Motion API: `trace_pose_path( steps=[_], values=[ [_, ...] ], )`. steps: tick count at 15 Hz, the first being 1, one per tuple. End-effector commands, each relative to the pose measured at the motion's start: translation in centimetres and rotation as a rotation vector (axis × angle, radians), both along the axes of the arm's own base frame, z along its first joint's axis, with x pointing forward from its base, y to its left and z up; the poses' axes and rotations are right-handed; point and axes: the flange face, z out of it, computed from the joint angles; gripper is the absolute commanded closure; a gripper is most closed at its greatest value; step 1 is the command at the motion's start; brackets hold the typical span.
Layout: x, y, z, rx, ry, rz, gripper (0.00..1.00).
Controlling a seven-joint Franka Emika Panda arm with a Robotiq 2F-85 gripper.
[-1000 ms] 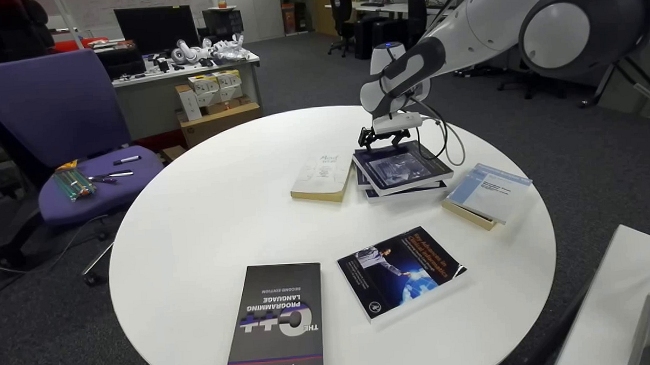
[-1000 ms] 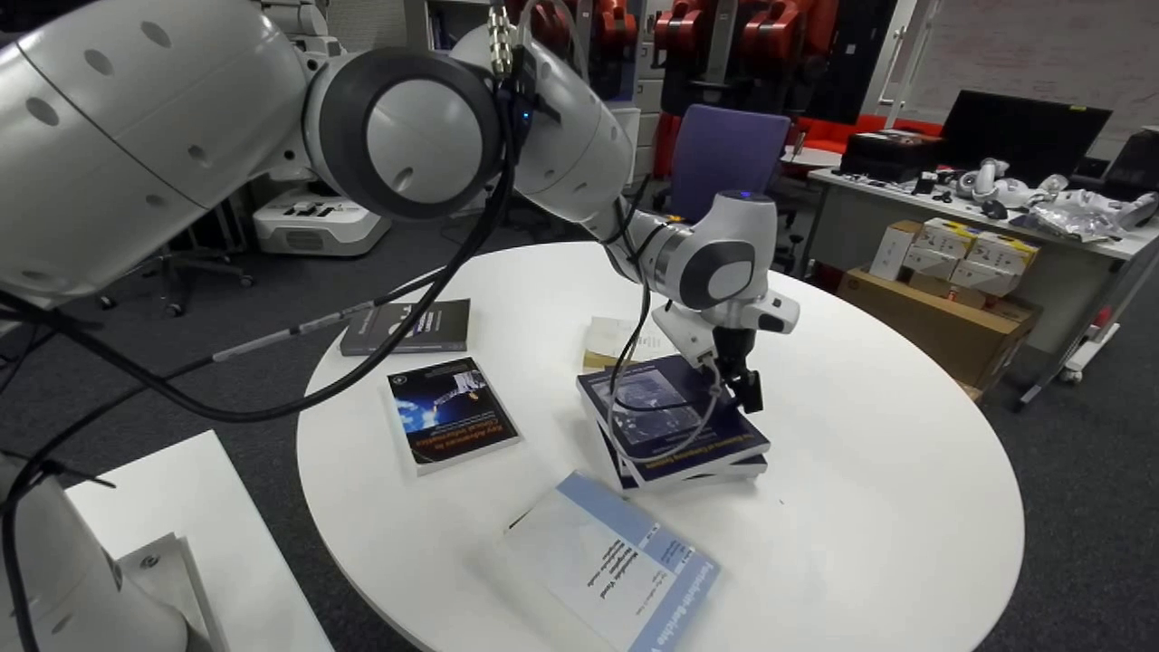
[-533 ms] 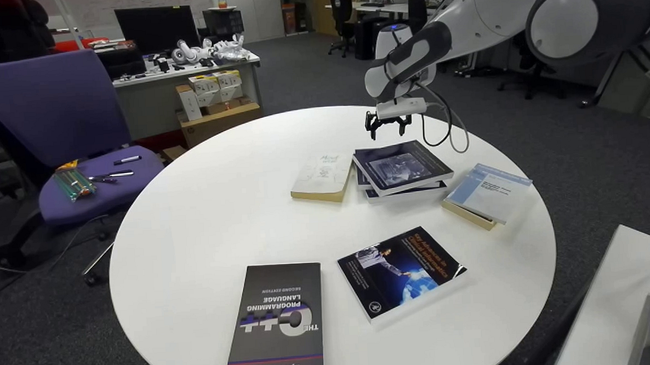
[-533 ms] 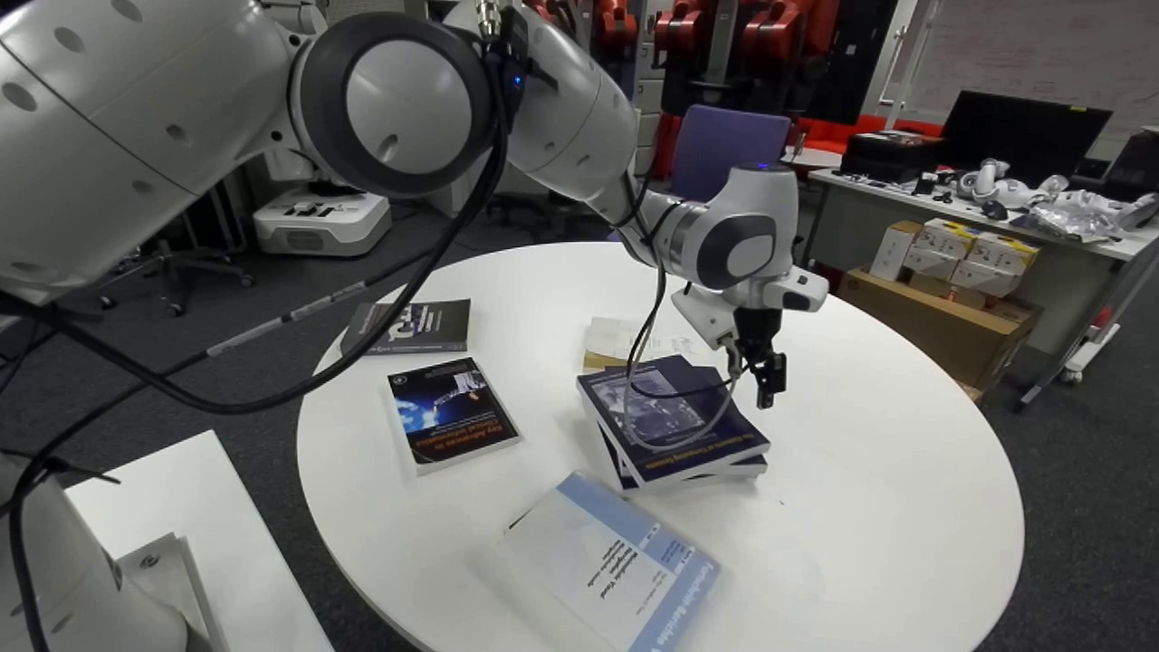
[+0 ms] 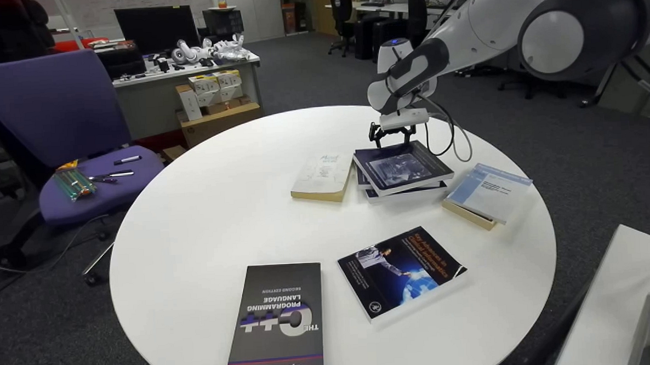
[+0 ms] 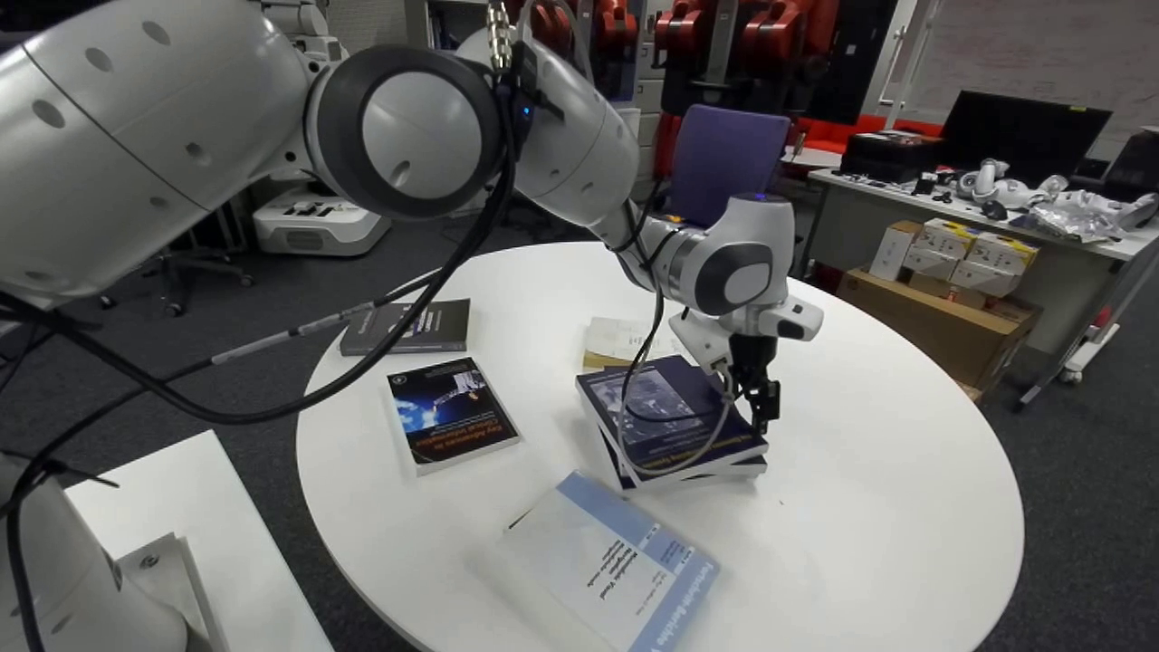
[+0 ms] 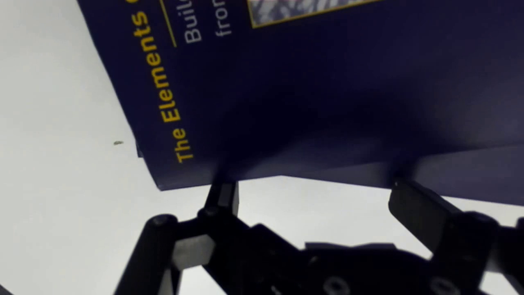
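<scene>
black gripper (image 7: 313, 183) w/ jaws apart by edge of navy bk (image 7: 303, 94); c++ bk (image 5: 279, 321) only in ext. views

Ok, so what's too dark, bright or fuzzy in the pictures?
Wrist view: a dark patch, likely shadow, lies on the navy book near the gripper, whose black fingers show little detail; in an exterior view, the pale blue-and-white book partly melts into the bright table, and print on the cream book is too fuzzy to read.
</scene>
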Motion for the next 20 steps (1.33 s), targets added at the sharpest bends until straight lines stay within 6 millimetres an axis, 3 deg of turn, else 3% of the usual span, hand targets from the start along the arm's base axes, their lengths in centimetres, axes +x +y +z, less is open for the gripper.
trace_pose_path(
  steps=[1, 8, 13, 20],
  values=[
    [0.8, 0.0, -1.0, -0.004, 0.022, 0.004, 0.0],
    [0.9, 0.5, -2.0, 0.085, 0.066, 0.021, 0.0],
    [0.5, 2.1, -2.8, 0.252, 0.128, 0.153, 0.0],
    [-0.3, 2.5, -2.4, 0.361, 0.224, 0.202, 0.0]
  ],
)
